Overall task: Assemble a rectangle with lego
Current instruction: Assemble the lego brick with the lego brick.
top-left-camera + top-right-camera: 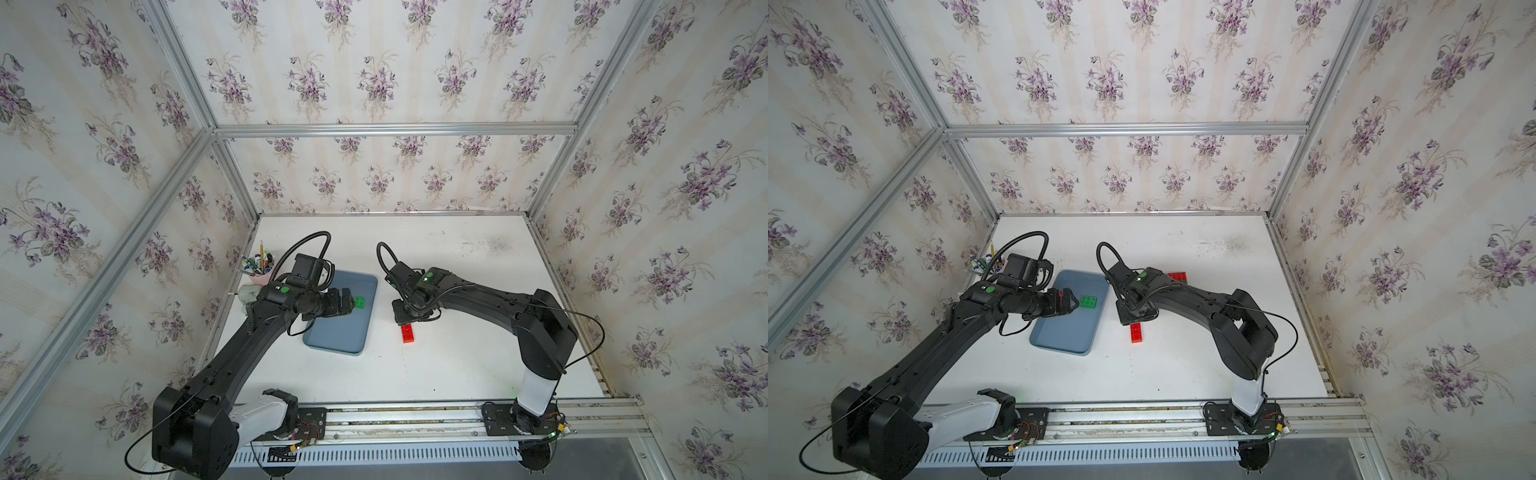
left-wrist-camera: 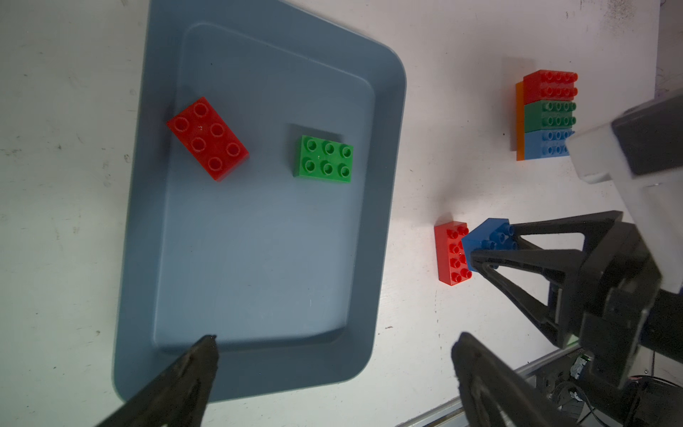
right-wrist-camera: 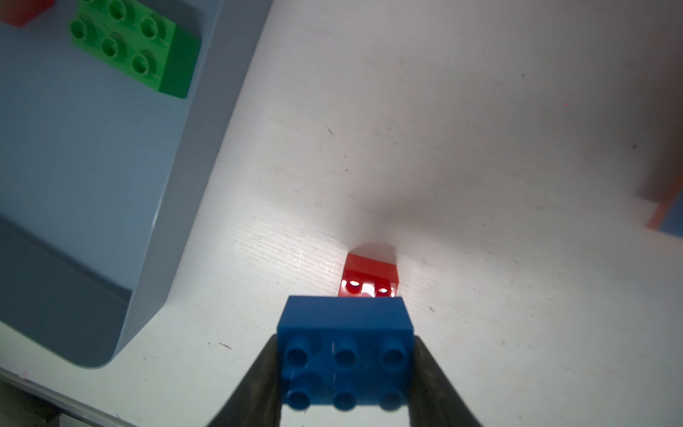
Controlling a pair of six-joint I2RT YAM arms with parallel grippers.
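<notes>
- We find the right gripper [image 3: 345, 369] pinching a blue studded plastic brick [image 3: 345, 321] by its sides, underside free to seat on the red studded brick [image 3: 371, 273] below it;
- left gripper [image 2: 336, 337] spread open above the grey-blue rounded tray [image 2: 391, 148] of spare bricks [image 2: 325, 159].

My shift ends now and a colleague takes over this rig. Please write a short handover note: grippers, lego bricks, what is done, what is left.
The left gripper is open and empty, over the tray.
The right gripper is shut on a blue brick, held at the long red brick on the table; whether it is seated I cannot tell.
In the tray: one red brick and one green brick, loose.
Done: a joined block of red, green and blue bricks on orange, apart on the table.
Left: probably seat the blue brick, then add the two tray bricks.
</notes>
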